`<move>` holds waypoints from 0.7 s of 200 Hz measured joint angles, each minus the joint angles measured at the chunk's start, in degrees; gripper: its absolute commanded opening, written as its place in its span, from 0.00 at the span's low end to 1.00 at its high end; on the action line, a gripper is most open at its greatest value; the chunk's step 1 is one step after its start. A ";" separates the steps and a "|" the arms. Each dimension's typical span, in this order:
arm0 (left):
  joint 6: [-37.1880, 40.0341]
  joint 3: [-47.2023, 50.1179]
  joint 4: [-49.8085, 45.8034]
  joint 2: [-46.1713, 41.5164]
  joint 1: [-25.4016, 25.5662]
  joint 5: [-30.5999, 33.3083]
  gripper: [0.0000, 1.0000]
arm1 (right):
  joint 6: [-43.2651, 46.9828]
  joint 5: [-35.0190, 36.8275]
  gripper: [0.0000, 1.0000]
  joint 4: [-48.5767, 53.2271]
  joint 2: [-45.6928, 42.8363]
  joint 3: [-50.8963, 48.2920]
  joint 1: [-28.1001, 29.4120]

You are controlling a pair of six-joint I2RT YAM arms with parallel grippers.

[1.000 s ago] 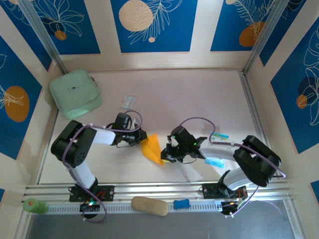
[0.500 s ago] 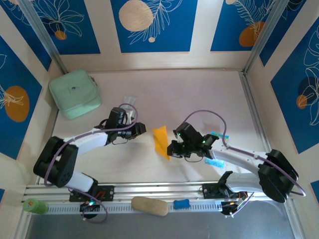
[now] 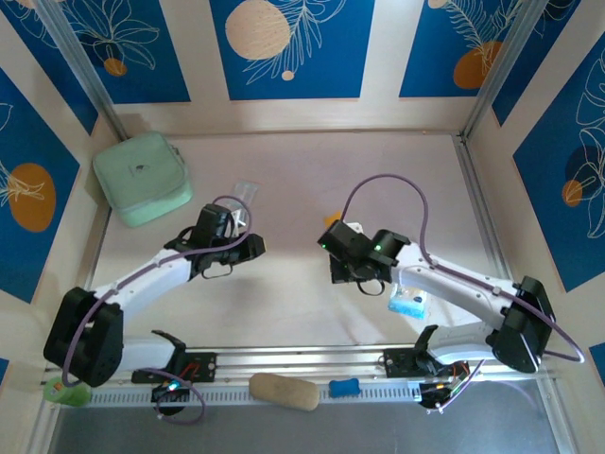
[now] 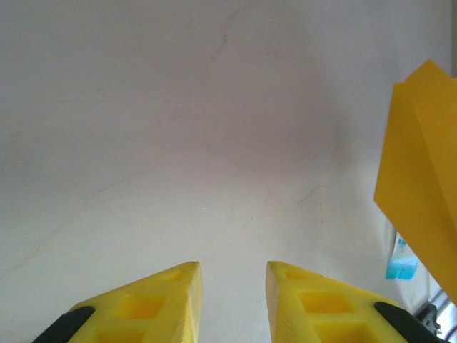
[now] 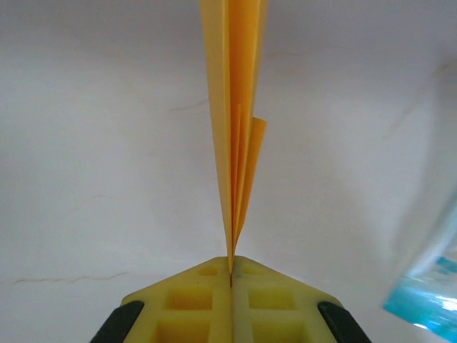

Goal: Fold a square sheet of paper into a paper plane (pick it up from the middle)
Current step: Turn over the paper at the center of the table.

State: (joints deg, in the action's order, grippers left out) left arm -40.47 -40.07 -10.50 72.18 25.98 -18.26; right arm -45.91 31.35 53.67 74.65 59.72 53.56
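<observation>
From above, my left claw (image 3: 253, 248) hangs over bare table (image 3: 293, 170), out past the small clear wrapper (image 3: 244, 192), and its fingers are too dark there to tell how they stand. My right claw (image 3: 333, 232) reaches toward the middle of the table. Just a sliver of the folded orange-yellow paper (image 3: 332, 221) shows at its tip, seen edge-on; I think the claw holds it upright, though this angle is poor for that. The blue-and-white packet (image 3: 408, 303) lies beside my right forearm, and the mint-green pouch (image 3: 142, 178) sits well away in the far left corner. A tan oval lump (image 3: 284, 391) rests on the rail by my bases.

Through my left wrist camera, my left claw (image 4: 232, 286) has its yellow fingers (image 4: 153, 304) apart, with a clear gap and nothing between them, only pale table below. The folded paper (image 4: 421, 164) stands at the right edge of this view, apart from my fingers, and a bit of the blue packet (image 4: 403, 261) shows under it.

Through my right wrist camera, my right claw (image 5: 230, 268) is pressed together on the bottom edge of the paper (image 5: 234, 107). Its several layers rise straight up from the pinch, fanning slightly, above the table. The blue packet (image 5: 428, 300) sits blurred at the lower right.
</observation>
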 measured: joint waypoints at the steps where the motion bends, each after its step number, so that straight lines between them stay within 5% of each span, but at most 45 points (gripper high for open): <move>1: 0.02 -0.07 -0.20 -0.20 -0.02 0.24 0.28 | 0.00 0.17 0.05 0.17 0.15 0.09 0.07; 67: 0.55 -0.92 -7.98 -5.79 -1.18 9.46 0.28 | 0.61 10.45 0.05 9.70 13.07 7.61 4.31; 140: 0.55 -0.92 -14.69 -7.65 -2.75 16.02 0.31 | 3.21 7.52 0.10 5.46 26.18 10.60 8.17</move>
State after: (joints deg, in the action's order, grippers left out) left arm -39.92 -40.99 -25.19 64.53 23.22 -2.24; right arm -42.70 38.87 59.13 100.84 70.32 61.73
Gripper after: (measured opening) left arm 0.309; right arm 0.091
